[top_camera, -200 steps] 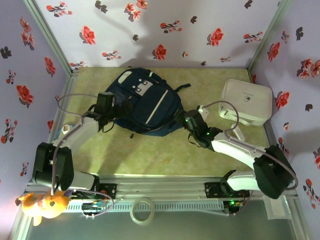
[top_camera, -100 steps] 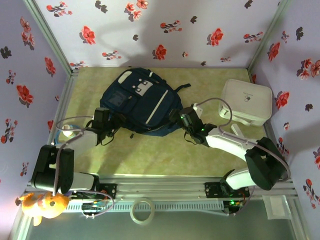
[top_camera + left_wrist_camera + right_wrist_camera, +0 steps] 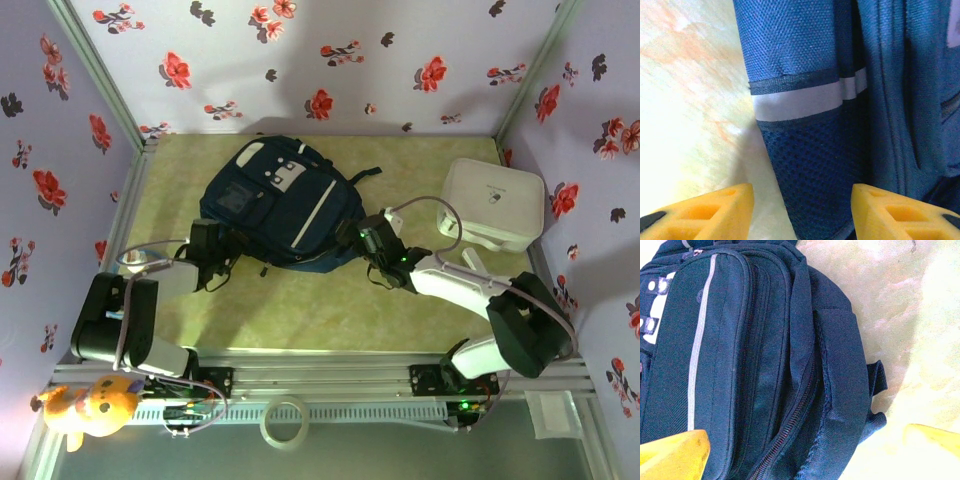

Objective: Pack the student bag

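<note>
I see the student bag (image 3: 285, 205) lying flat near the middle of the green tabletop (image 3: 300, 310), front pockets up, with the white box (image 3: 495, 205) apart from it on the right. My left pincer (image 3: 800, 197) is released, its fingers straddling the bag's mesh side panel (one finger sits over bare tabletop). The right pincer (image 3: 805, 440) gapes wide at the bag's opposite lower corner, gripping nothing.

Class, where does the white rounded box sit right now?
In the top external view the white box sits in the table's far right corner, right of the student bag and beyond the right gripper, apart from both.
</note>
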Available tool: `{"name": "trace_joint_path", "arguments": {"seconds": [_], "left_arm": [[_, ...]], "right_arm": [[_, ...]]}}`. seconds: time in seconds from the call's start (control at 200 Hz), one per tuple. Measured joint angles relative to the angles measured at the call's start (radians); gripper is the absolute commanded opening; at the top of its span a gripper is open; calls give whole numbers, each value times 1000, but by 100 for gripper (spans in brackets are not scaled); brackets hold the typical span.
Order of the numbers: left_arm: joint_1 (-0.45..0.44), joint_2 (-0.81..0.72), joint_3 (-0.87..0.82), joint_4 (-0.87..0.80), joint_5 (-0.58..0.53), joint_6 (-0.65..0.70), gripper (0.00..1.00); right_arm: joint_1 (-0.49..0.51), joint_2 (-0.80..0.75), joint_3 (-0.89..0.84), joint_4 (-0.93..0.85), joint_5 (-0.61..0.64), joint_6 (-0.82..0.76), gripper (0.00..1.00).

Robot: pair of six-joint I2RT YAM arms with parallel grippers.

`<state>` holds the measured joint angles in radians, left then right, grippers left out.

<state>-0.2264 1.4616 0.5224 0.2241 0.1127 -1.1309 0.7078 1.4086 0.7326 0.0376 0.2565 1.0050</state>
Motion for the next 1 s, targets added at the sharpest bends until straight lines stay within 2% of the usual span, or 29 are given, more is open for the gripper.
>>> {"name": "trace_joint_path", "arguments": {"seconds": [0.235,0.635,0.765,0.87,0.935,1.0], "left_arm": [[35,33,11,40,6,-16,45],[38,104,19,127,49,-47,36],[40,110,19,138,50,-51,26],[40,110,19,150,56,-50,13],[42,101,19,146,58,-40,0],[42,74,19,131,60,-31,0]], "right_arm": [[0,13,20,1,-11,-1,99],[0,23,49,-2,-18,-3,99],[0,30,49,-3,-25,-3,99],[2,32,49,-3,-28,-4,97],[5,32,50,-5,-29,-11,96],[12,32,55,-14,-29,-22,95]]}}
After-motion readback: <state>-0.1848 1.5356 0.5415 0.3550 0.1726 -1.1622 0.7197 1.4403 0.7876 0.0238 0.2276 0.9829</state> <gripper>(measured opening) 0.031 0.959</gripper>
